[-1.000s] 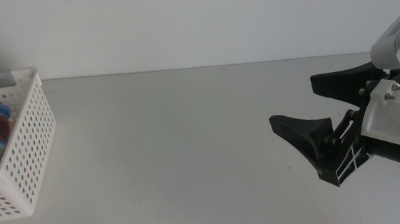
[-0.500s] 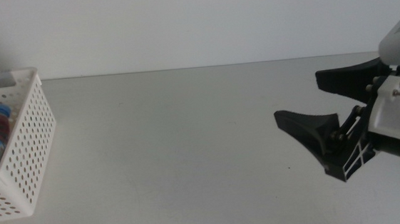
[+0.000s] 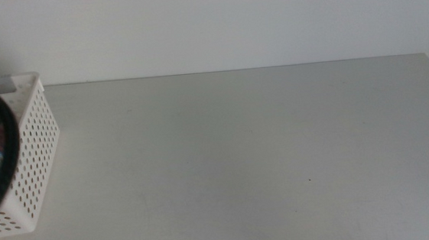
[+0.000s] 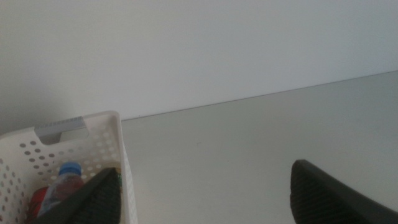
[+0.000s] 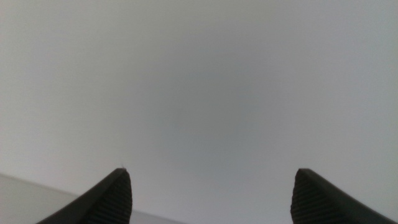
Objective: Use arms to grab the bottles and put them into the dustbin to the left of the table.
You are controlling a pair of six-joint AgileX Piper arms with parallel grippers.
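Both end effectors are wide open and hold nothing. We see bottles (image 4: 62, 186) lying in the dustbin (image 3: 35, 134), so our counter (image 3: 240, 149) looks done.

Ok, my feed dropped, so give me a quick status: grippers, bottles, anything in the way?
Left gripper open, empty, beside the dustbin. Right gripper open, empty, facing blank wall. Blue-capped bottle in the dustbin. Nothing blocking.

Both arms drawn back, end effectors spread wide and holding nothing.

The left end effector (image 4: 202, 193) shows two dark jaws far apart in its wrist view. The right end effector (image 5: 211, 196) is also parted wide, tilted upward. In the middle view a black cable (image 3: 5, 144) shows at the left edge.
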